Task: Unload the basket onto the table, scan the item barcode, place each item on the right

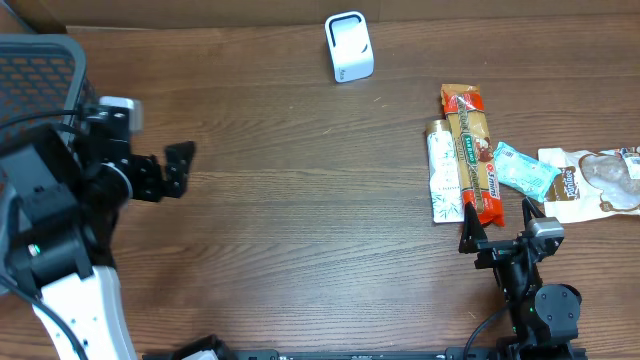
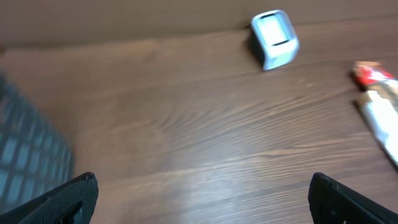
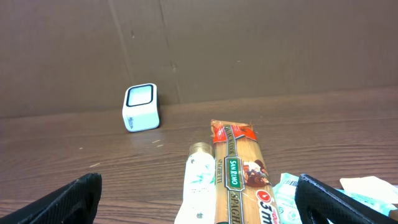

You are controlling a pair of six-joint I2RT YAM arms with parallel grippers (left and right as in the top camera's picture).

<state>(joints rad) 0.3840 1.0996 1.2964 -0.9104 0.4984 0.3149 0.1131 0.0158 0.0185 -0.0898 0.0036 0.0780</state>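
So the item nearest to getting picked is the spaghetti pack (image 1: 474,150). It lies flat on the wooden table (image 1: 300,230) and runs straight away from the right gripper (image 1: 497,220). Its near end sits roughly between that gripper's fingertips, though I can't tell if anything is touching it. The jaws are spread wide with nothing in them.

Pressed against the pack on the gripper's left is a white tube (image 1: 444,172) with a gold cap, lying parallel to it. On the gripper's right, a teal packet (image 1: 526,172) sits just beside the pack at an angle, and it overlaps the edge of a white pouch (image 1: 595,183) further out to the right. It's a tight little cluster, with neighbours crowding the spaghetti on both long sides.

The scanner (image 1: 349,46) is a small white box with a dark-rimmed window. It stands well ahead of the right gripper and off to its left, near the brown back wall, with bare wood between it and the items.

The left gripper (image 1: 182,170) is well apart from all of that, over bare table, fingers also wide apart and holding nothing. From its wrist view the scanner is far ahead and to its right. A black mesh bin (image 1: 40,70) sits close on its left.
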